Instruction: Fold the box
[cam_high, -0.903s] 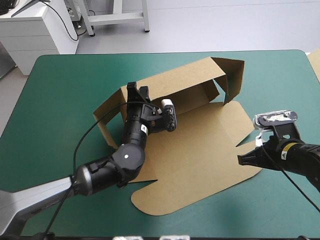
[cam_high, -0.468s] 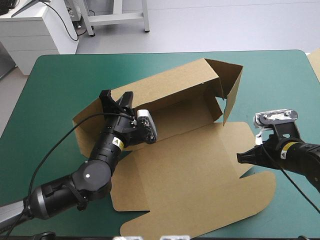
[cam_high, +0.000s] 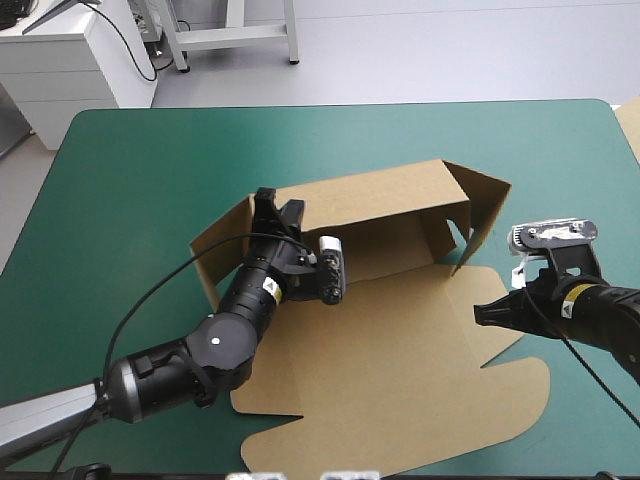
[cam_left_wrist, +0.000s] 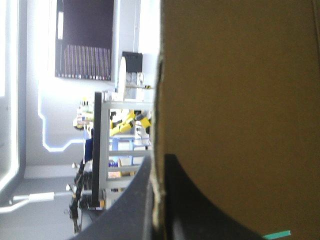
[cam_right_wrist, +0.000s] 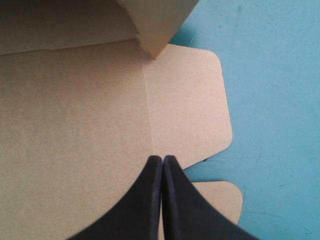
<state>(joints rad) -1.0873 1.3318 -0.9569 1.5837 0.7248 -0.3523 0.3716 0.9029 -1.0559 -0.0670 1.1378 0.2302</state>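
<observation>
1. Box (cam_high: 395, 245) sits mid-table on the teal-green cover (cam_high: 130, 170), half formed. Long wall (cam_high: 370, 200) is raised on its 12 o'clock side, end flap (cam_high: 485, 210) stands at 2 o'clock, and the broad lid panel (cam_high: 400, 370) lies flat toward 6 o'clock.
2. Left gripper (cam_high: 277, 208) is at the wall's 9 o'clock end, fingers all but closed and pinching the wall's top edge. The wrist view shows board between them.
3. Right gripper (cam_high: 482, 314) is at the box's 3 o'clock edge, fingers pressed together into a point, holding nothing.
4. Its tip is over the flat panel beside a rounded tab (cam_right_wrist: 190, 100). It's hovering well above the board, not touching it.
</observation>
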